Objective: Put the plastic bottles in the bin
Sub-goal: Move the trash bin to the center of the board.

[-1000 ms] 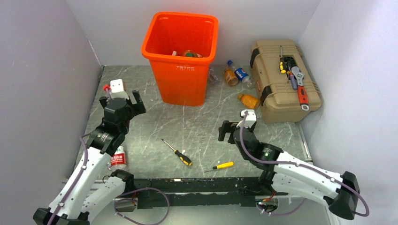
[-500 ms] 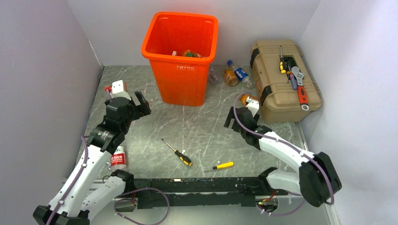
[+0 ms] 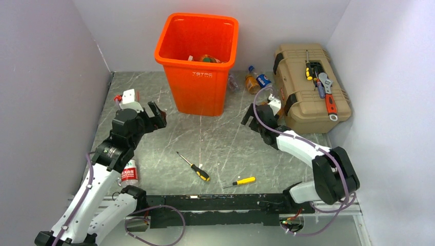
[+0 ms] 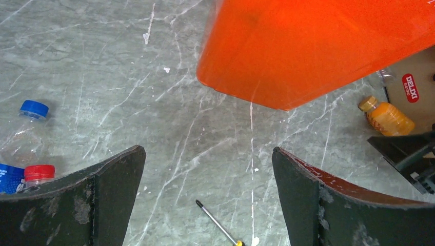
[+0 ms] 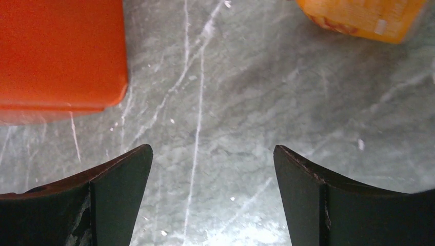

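The orange bin (image 3: 197, 56) stands at the back with plastic bottles (image 3: 208, 58) inside. Three more bottles (image 3: 254, 82) lie behind its right side. An orange bottle (image 4: 387, 115) lies beside the toolbox; in the right wrist view this orange bottle (image 5: 367, 18) is just ahead of my right gripper (image 5: 213, 148), which is open and empty. From above, the right gripper (image 3: 252, 117) covers that bottle. My left gripper (image 3: 156, 115) hangs open and empty left of the bin. Clear bottles with a blue cap (image 4: 34, 108) and a red cap (image 4: 39, 171) lie at its left. Another bottle (image 3: 130, 174) lies under the left arm.
A tan toolbox (image 3: 310, 87) carrying a wrench and other tools sits at the back right. Two yellow-handled screwdrivers (image 3: 194, 166) (image 3: 240, 181) lie on the grey table in the near middle. White walls close in the left, back and right.
The right arm has stretched away from me, bringing its gripper over the orange bottle by the toolbox. The left gripper has drifted slightly right toward the bin.
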{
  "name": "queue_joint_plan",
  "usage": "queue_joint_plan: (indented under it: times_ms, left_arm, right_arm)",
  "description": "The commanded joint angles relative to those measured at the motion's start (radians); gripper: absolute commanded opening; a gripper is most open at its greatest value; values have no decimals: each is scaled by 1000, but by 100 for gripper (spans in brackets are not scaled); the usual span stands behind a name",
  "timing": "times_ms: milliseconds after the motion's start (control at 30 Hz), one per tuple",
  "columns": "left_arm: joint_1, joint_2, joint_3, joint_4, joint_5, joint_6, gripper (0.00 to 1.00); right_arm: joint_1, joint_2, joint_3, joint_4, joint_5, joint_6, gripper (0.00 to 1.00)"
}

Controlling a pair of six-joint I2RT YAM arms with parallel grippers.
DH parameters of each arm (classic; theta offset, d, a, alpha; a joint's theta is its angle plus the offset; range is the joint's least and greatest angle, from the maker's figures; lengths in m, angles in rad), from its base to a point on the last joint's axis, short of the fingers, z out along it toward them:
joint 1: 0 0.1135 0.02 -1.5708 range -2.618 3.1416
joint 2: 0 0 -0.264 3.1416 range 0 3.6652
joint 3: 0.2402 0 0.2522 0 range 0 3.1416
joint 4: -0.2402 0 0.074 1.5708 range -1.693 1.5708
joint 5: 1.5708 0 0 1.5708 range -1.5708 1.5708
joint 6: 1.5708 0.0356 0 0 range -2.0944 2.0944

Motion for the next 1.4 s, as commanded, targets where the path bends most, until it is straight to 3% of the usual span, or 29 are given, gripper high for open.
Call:
queue_joint_plan:
  times_ms: [0, 433, 767, 1167, 1367]
  left_arm:
    - [-3, -5, 0, 41, 32, 5, 99]
    - [-29, 17, 2, 21, -47, 39, 98]
    - [-31, 18, 1, 20, -76, 51, 98]
    - [-31, 26, 2, 19, -77, 56, 98]
    - [-31, 33, 5, 17, -71, 54, 98]
  right_arm:
    - [-16, 68, 91, 102, -46, 26, 92]
    - [-38, 318, 242, 381, -200, 170, 91]
    - [-50, 526, 512, 303, -273, 145, 90]
    - [-54, 700, 697, 291, -460, 107, 89]
    - [-72, 690, 721, 211, -378, 55, 89]
